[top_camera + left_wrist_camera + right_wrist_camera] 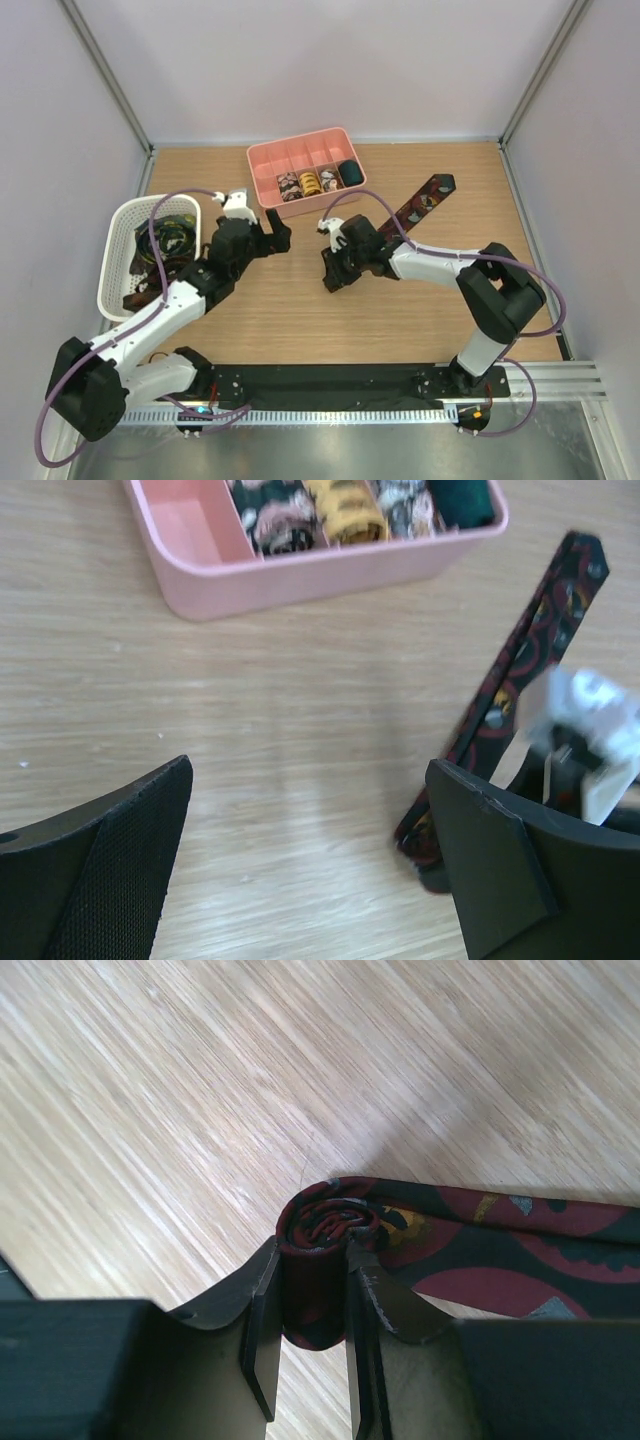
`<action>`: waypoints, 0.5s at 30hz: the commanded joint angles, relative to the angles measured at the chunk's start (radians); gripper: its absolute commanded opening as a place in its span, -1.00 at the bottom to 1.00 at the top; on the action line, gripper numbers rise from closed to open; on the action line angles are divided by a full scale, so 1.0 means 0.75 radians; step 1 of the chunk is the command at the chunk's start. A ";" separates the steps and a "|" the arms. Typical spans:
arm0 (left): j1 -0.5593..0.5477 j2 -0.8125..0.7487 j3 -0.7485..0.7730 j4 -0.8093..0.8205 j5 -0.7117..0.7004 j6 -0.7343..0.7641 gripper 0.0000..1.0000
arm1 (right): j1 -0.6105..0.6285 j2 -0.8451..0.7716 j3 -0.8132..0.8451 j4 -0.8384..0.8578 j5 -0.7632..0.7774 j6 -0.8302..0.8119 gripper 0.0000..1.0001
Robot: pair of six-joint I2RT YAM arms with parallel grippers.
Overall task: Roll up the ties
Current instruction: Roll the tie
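Four rolled ties (311, 181) already sit side by side in the right-hand compartments of the pink tray (262, 160) at the upper centre of the top view. The tray's compartments further left look bare.

A fifth one is under way. The red-patterned tie (425, 200) lies on the surface (300, 310), running from the upper right of the top view down towards the centre. There the right hand (312, 1260) is narrowed onto its near end. The right wrist view shows that end wound into a small tight coil (325, 1230), pinched upright between the two fingers. The unwound length trails off to the right of the frame. Only a few turns look made, so most of this tie remains to be rolled.

The left hand (300, 860) stands wide apart and holds nothing. It hovers over bare wood just left of the coil, below the tray.

The white basket (115, 260) at the left of the top view holds a heap of loose ties (170, 240), dark with yellow and green showing. How many there are cannot be told.

By my judgement the task is partly done: four are stored, one is barely started, and the basket's contents are not yet touched.
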 commanded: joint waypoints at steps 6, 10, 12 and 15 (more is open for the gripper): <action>-0.106 0.046 -0.311 0.597 0.258 0.336 1.00 | -0.194 0.122 -0.019 0.140 -0.455 0.125 -0.68; -0.217 0.165 -0.283 0.605 0.320 0.528 0.99 | -0.243 0.149 -0.029 0.173 -0.528 0.153 -0.69; -0.241 0.210 -0.256 0.579 0.361 0.570 1.00 | -0.264 0.163 -0.029 0.175 -0.549 0.166 -0.70; -0.262 0.286 -0.189 0.487 0.465 0.641 1.00 | -0.288 0.192 -0.021 0.173 -0.578 0.172 -0.70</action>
